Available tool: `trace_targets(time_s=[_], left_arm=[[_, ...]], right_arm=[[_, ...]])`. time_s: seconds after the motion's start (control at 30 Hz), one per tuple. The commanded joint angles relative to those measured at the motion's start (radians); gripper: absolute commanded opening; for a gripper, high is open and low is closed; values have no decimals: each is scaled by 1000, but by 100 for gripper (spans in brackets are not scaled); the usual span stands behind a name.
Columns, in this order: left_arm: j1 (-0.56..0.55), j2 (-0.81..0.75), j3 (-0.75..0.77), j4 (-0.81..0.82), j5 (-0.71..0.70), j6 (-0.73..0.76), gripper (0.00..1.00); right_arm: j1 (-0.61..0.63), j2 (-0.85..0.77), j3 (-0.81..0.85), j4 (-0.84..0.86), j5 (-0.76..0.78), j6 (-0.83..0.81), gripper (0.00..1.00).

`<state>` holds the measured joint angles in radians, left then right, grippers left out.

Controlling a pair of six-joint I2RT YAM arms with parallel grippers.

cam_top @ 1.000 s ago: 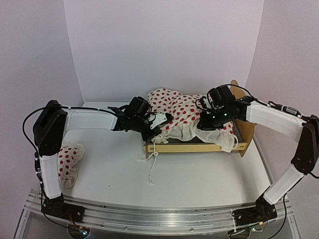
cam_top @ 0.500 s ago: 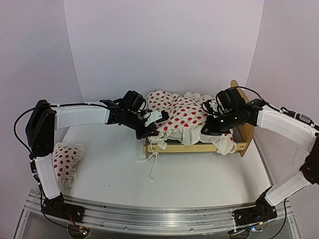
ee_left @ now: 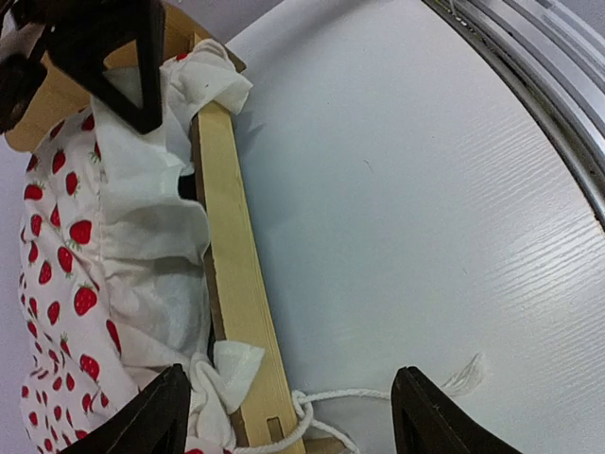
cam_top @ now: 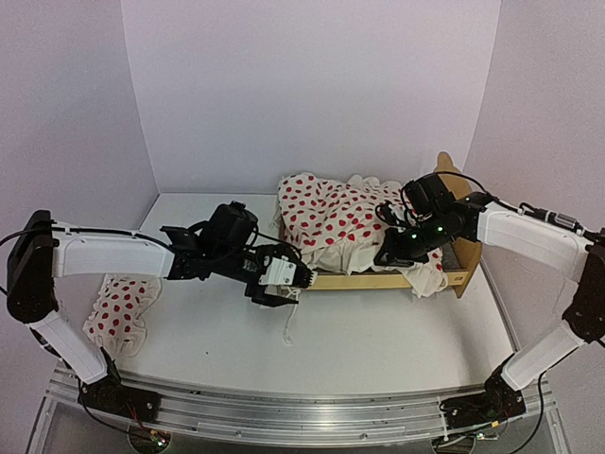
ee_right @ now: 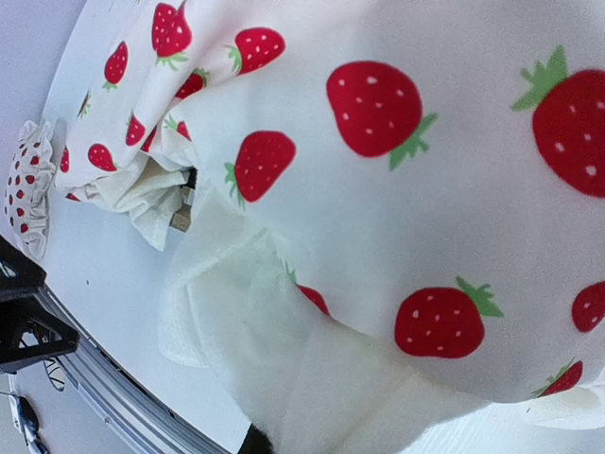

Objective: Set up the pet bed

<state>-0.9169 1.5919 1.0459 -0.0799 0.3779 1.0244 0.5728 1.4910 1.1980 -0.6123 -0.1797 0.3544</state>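
The pet bed (cam_top: 371,280) is a light plywood frame at the back right of the table, its headboard (cam_top: 465,248) on the right. A cream ruffled cloth (cam_top: 333,214) with red strawberries lies draped over it. My left gripper (cam_top: 284,280) hovers open just off the bed's left end, holding nothing. In the left wrist view its fingers (ee_left: 159,416) straddle the side rail (ee_left: 236,284) and a white string (ee_left: 352,395). My right gripper (cam_top: 393,252) is shut on the cloth's ruffled edge (ee_right: 284,359) near the headboard end, and the fabric hides its fingers.
A small red-dotted pillow (cam_top: 119,308) lies at the table's left edge under the left arm. The white string (cam_top: 288,326) trails from the bed's left corner toward the front. White walls close the back and sides. The metal rail (cam_top: 302,416) runs along the near edge.
My left gripper has let go of the cloth's left corner, opened wide and drawn back toward the front. The cloth has settled over the bed. My right gripper has kept its hold, shifting only slightly.
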Motion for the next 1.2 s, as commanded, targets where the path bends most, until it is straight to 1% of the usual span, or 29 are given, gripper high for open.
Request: trace_targets(time_s=[0.0, 0.1, 0.17, 0.3, 0.43, 0.5, 0.63, 0.73, 0.77, 0.87, 0.9, 0.97, 1.03, 1.07, 1.17], left_arm=[[-22, 69, -13, 244, -79, 155, 73], [-23, 137, 23, 295, -133, 159, 73], [-23, 169, 21, 335, -155, 190, 70], [-23, 216, 22, 362, -177, 224, 61], [-23, 246, 29, 410, -234, 219, 49], [-23, 249, 27, 433, -251, 215, 47], [-22, 256, 19, 470, -286, 209, 39], [-22, 270, 18, 489, -312, 208, 28], [-21, 273, 17, 493, -316, 208, 23], [-20, 268, 16, 490, -328, 206, 2], [-19, 263, 17, 483, -332, 201, 0], [-16, 242, 25, 446, -336, 168, 0], [-7, 213, 50, 367, -325, 102, 0], [4, 194, 74, 303, -301, 54, 0], [56, 130, 140, 118, -148, -77, 0]], right_arm=[[6, 8, 25, 32, -32, 9, 0], [6, 6, 19, 35, -32, 8, 0], [6, 4, 12, 37, -32, 8, 0], [6, -3, 1, 39, -29, 5, 0], [6, -10, -1, 40, -30, -4, 0], [6, -13, -1, 40, -32, -7, 0], [6, -14, -2, 42, -34, -13, 0], [6, -14, -2, 43, -38, -17, 0], [6, -14, -2, 43, -37, -19, 0], [6, -17, -5, 42, -25, -22, 0], [5, -19, -8, 42, -19, -23, 0], [4, -22, -12, 42, 3, -25, 0], [-1, -25, -18, 39, 27, -24, 0], [-8, -27, -20, 38, 31, -22, 0], [-40, -40, -17, 32, 38, -18, 0]])
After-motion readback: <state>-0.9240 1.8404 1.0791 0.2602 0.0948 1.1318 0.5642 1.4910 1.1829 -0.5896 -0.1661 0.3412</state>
